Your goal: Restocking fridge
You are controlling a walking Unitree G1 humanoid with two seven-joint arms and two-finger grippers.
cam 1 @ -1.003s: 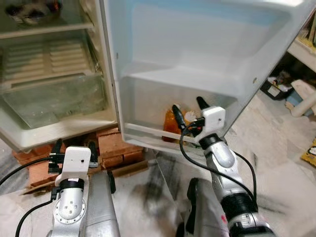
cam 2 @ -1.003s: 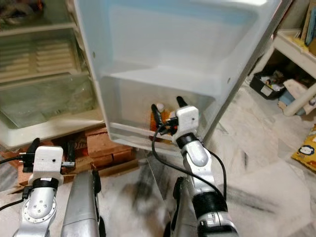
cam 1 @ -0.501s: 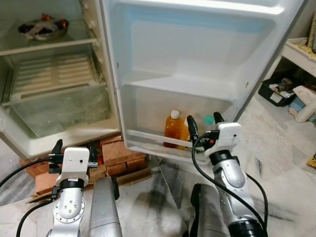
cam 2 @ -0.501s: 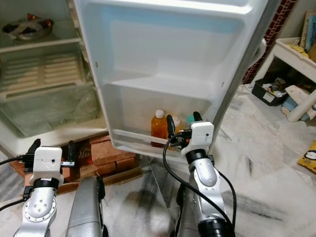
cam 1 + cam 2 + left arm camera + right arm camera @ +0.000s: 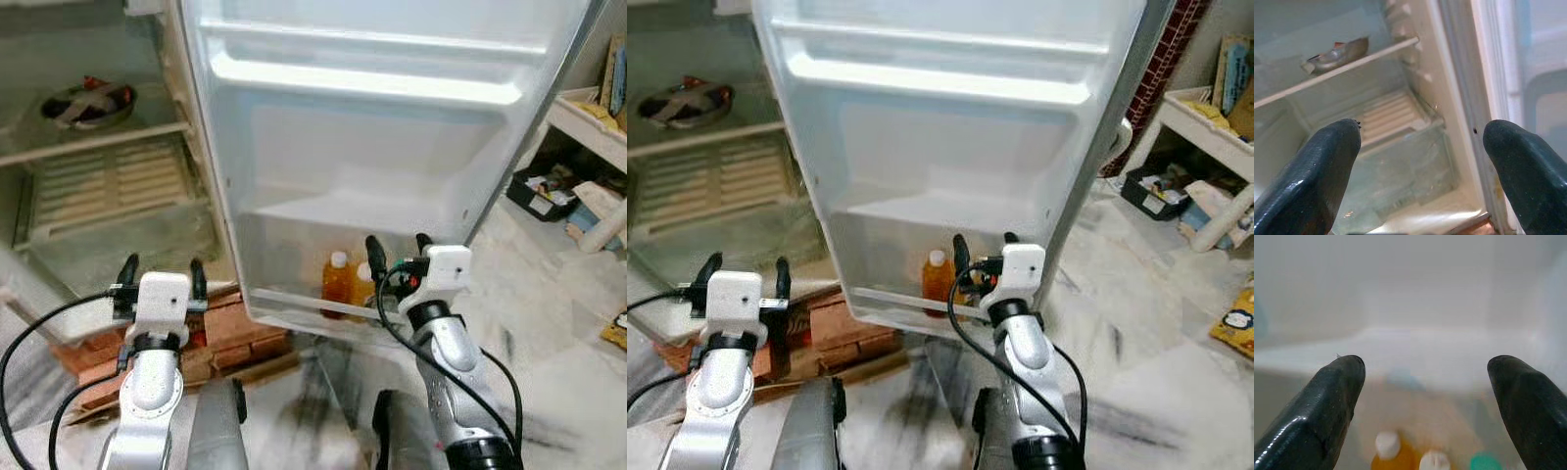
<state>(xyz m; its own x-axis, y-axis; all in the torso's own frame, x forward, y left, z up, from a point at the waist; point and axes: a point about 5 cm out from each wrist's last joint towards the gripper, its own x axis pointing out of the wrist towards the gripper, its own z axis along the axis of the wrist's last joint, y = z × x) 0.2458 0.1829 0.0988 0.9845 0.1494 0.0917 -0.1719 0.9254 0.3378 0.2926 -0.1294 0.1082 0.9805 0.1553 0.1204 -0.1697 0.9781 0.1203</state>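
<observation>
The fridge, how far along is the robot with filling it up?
Some is done: an orange bottle and other bottles stand in the bottom shelf of the open door. Nothing is in hand: the right gripper hovers open and empty above those bottles, and the left gripper is open and empty by the main compartment. Inside, a bowl sits on an otherwise bare shelf, so much seems left.

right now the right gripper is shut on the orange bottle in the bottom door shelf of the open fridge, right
Not quite. The right gripper is open and holds nothing; the right wrist view shows its two fingers spread wide with the orange bottle beyond them, untouched. The rest holds: the bottle stands in the bottom door shelf of the open fridge.
</observation>
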